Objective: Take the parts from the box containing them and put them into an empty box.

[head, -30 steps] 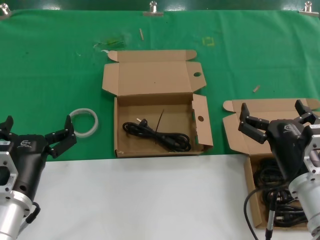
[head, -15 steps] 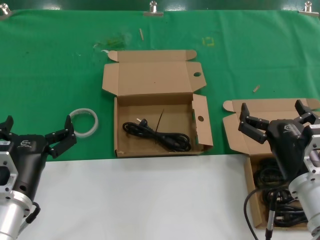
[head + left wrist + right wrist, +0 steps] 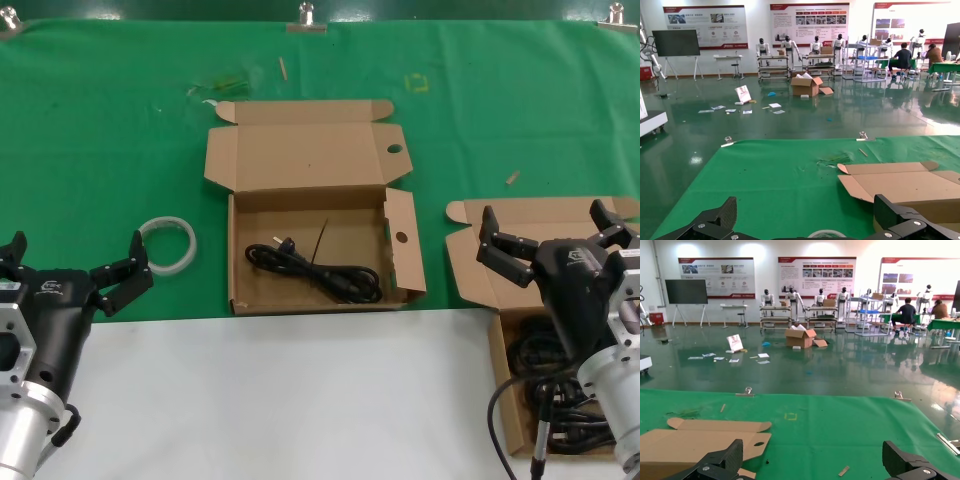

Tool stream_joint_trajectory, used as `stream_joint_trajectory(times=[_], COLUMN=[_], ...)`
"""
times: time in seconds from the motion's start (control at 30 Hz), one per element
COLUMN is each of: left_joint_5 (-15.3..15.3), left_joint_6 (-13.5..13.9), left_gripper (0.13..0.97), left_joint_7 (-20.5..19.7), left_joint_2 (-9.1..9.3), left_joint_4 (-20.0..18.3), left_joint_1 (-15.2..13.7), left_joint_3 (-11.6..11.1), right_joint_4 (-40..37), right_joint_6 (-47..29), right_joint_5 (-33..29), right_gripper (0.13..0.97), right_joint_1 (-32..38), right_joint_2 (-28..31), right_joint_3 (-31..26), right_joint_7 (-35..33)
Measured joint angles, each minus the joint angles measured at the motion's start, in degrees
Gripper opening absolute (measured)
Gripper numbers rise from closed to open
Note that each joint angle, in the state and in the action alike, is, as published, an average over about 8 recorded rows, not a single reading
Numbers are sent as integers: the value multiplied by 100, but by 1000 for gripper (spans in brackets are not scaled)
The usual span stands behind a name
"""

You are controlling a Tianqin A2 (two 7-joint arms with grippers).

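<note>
Nothing has moved since earlier. Holed box (image 3: 315, 250), between the grippers, holds one cable (image 3: 315, 268). Slit box (image 3: 520, 330) with more cables (image 3: 540, 360) lies under the spread right gripper (image 3: 545, 235). Left gripper (image 3: 70, 262), spread, hovers beside the tape ring (image 3: 168, 243). No writing is legible.

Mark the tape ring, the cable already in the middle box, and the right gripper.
tape ring (image 3: 167, 245), head view, its whitish rim.
cable (image 3: 318, 271), head view, middle of the coil.
right gripper (image 3: 552, 233), head view, between its open fingers.

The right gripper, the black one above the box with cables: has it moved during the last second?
No. The right gripper hangs open at the same spot over the brown cardboard box of black cables.
</note>
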Motion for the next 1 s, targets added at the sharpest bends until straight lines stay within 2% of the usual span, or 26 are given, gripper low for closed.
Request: stream_joint_trajectory(times=[1.0], left_joint_5=[0], left_joint_6=[0], left_gripper=[965], left_joint_7=[0], left_joint_2=[0], left_joint_4=[0], left_joint_1=[0], left_joint_3=[0], right_joint_4=[0], right_joint_6=[0], right_joint_5=[0], right_gripper=[966], right_joint_1=[0], right_joint_2=[0], right_joint_3=[0], right_joint_7=[0])
